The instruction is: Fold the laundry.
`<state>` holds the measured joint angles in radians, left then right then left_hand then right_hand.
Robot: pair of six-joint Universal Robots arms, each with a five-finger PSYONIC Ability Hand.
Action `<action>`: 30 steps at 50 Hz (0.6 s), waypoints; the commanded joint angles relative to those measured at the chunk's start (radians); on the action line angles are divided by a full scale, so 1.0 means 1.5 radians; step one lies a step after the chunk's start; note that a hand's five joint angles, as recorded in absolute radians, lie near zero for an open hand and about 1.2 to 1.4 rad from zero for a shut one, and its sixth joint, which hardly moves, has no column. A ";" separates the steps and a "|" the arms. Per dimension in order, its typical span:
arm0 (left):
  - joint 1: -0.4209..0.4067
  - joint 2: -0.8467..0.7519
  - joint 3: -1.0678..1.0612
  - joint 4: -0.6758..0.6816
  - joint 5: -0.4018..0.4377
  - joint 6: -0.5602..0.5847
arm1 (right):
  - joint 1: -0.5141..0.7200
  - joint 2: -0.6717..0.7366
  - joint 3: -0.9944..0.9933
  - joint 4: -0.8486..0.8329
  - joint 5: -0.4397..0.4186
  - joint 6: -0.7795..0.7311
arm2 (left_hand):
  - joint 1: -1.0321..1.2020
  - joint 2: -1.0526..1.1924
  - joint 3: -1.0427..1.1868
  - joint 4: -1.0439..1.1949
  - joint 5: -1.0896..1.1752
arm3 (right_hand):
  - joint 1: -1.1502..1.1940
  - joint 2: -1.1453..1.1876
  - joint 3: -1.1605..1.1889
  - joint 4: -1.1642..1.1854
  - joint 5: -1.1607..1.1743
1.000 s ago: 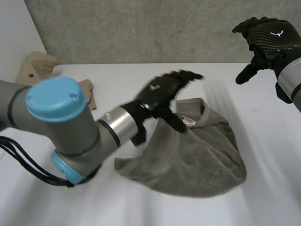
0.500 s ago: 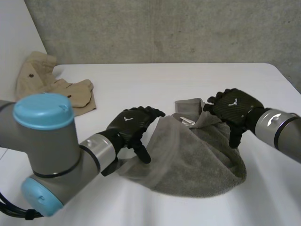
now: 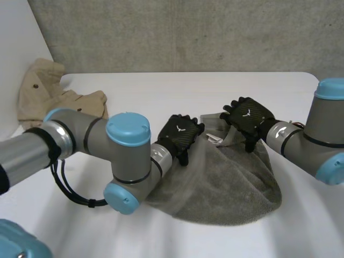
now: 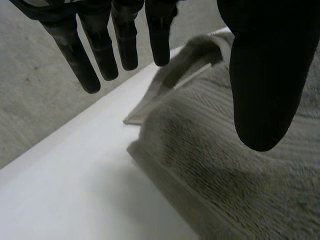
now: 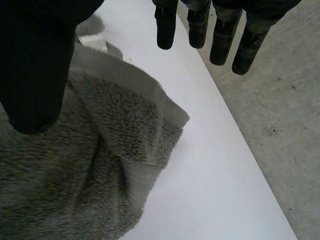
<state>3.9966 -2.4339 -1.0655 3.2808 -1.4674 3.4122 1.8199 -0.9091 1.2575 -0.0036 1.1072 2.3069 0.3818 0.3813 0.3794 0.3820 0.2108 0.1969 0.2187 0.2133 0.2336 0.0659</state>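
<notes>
At the far left, the beige garment (image 3: pixel 51 97) lies bunched on the white table (image 3: pixel 161 88), just as it did a second ago. I'm not working on it yet.

What has moved is my arms. My left hand (image 3: pixel 180 136) was raised over the middle of the grey towel (image 3: pixel 226 183) and has now dropped to the towel's far-left edge. In its wrist view the fingers (image 4: pixel 82 60) are straight and spread, with the thumb standing apart above the pile. Nothing is pinched, and I can't tell whether anything touches the cloth.

The towel sits in a rumpled heap right of centre, close to the near edge. Its shape is almost unchanged, and a white label (image 3: pixel 215 139) shows at its far side.

My right hand (image 3: pixel 248 115) was high off to the far right. It has swung in and down to the far-right corner, just beside that label. Its fingers (image 5: pixel 220 42) are also spread, with the thumb wide above the turned-up corner.

My reading is that both hands are placed but neither has a grasp, so folding hasn't started.
</notes>
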 commanded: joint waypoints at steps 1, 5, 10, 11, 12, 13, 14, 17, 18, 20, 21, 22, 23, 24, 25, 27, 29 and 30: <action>-0.018 -0.042 0.020 0.000 0.005 0.025 | 0.002 0.086 -0.101 0.026 0.006 -0.063 | 0.209 0.209 0.210 0.209 0.206 | 0.127 0.112 0.116 0.102 0.098; -0.020 -0.054 0.041 -0.001 0.006 0.026 | 0.002 0.113 -0.128 0.039 0.005 -0.076 | 0.273 0.274 0.275 0.273 0.271 | 0.229 0.214 0.218 0.204 0.200; -0.020 -0.064 0.064 -0.001 0.006 0.026 | 0.002 0.134 -0.157 0.057 0.004 -0.077 | 0.207 0.208 0.209 0.207 0.205 | 0.360 0.345 0.349 0.335 0.331; -0.020 -0.066 0.068 -0.001 0.006 0.026 | 0.002 0.136 -0.163 0.065 0.004 -0.078 | 0.155 0.155 0.156 0.154 0.152 | 0.418 0.404 0.407 0.394 0.389; -0.020 -0.070 0.072 -0.001 0.006 0.027 | 0.002 0.137 -0.165 0.070 0.003 -0.078 | 0.036 0.036 0.037 0.036 0.033 | 0.438 0.423 0.427 0.414 0.409; -0.020 -0.072 0.074 0.000 0.006 0.029 | 0.002 0.138 -0.167 0.074 0.002 -0.078 | 0.006 0.006 0.007 0.005 0.003 | 0.458 0.443 0.447 0.433 0.429; -0.020 -0.074 0.076 0.000 0.007 0.030 | 0.002 0.138 -0.169 0.079 0.002 -0.078 | -0.012 -0.012 -0.011 -0.012 -0.015 | 0.485 0.470 0.474 0.460 0.456; -0.022 -0.079 0.082 0.001 0.005 0.037 | 0.002 0.141 -0.176 0.091 0.001 -0.084 | -0.110 -0.109 -0.108 -0.110 -0.112 | 0.620 0.605 0.609 0.595 0.591; -0.023 -0.079 0.082 0.001 0.005 0.039 | 0.002 0.143 -0.177 0.095 -0.001 -0.092 | -0.124 -0.123 -0.122 -0.124 -0.126 | 0.729 0.714 0.718 0.704 0.700; -0.025 -0.079 0.081 0.003 0.004 0.039 | 0.002 0.144 -0.177 0.096 -0.001 -0.100 | -0.118 -0.118 -0.116 -0.118 -0.120 | 0.799 0.785 0.788 0.775 0.770; -0.025 -0.080 0.080 0.003 0.004 0.039 | 0.002 0.144 -0.178 0.096 0.000 -0.104 | -0.112 -0.112 -0.111 -0.112 -0.115 | 0.800 0.785 0.789 0.775 0.771; -0.026 -0.080 0.080 0.004 0.004 0.039 | 0.002 0.144 -0.181 0.096 0.004 -0.112 | -0.108 -0.108 -0.107 -0.108 -0.111 | 0.800 0.785 0.789 0.775 0.771; -0.026 -0.080 0.079 0.004 0.004 0.039 | 0.002 0.143 -0.183 0.096 0.006 -0.114 | -0.099 -0.098 -0.097 -0.099 -0.101 | 0.800 0.785 0.789 0.775 0.771; -0.027 -0.080 0.079 0.004 0.004 0.039 | 0.002 0.142 -0.185 0.096 0.007 -0.112 | -0.093 -0.092 -0.091 -0.093 -0.095 | 0.800 0.785 0.789 0.775 0.771; -0.027 -0.080 0.079 0.005 0.004 0.039 | 0.002 0.141 -0.188 0.096 0.007 -0.109 | -0.085 -0.085 -0.083 -0.085 -0.087 | 0.800 0.785 0.789 0.775 0.771; -0.030 -0.084 0.078 0.005 0.005 0.040 | 0.001 0.135 -0.189 0.096 0.014 -0.103 | -0.030 -0.030 -0.029 -0.031 -0.033 | 0.800 0.785 0.789 0.775 0.771; -0.034 -0.089 0.078 0.006 0.006 0.040 | 0.000 0.128 -0.190 0.097 0.026 -0.098 | 0.017 0.017 0.018 0.017 0.014 | 0.800 0.785 0.789 0.775 0.771; -0.036 -0.091 0.079 0.005 0.006 0.040 | -0.001 0.117 -0.190 0.097 0.042 -0.087 | 0.044 0.044 0.046 0.044 0.042 | 0.800 0.785 0.789 0.775 0.771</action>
<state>3.9552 -2.5570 -0.9452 3.2879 -1.4614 3.4721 1.8213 -0.7009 0.9785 0.1432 1.1211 2.1492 0.2596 0.2569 0.2558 0.2530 0.0789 0.9683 1.1671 1.1792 1.1844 0.9765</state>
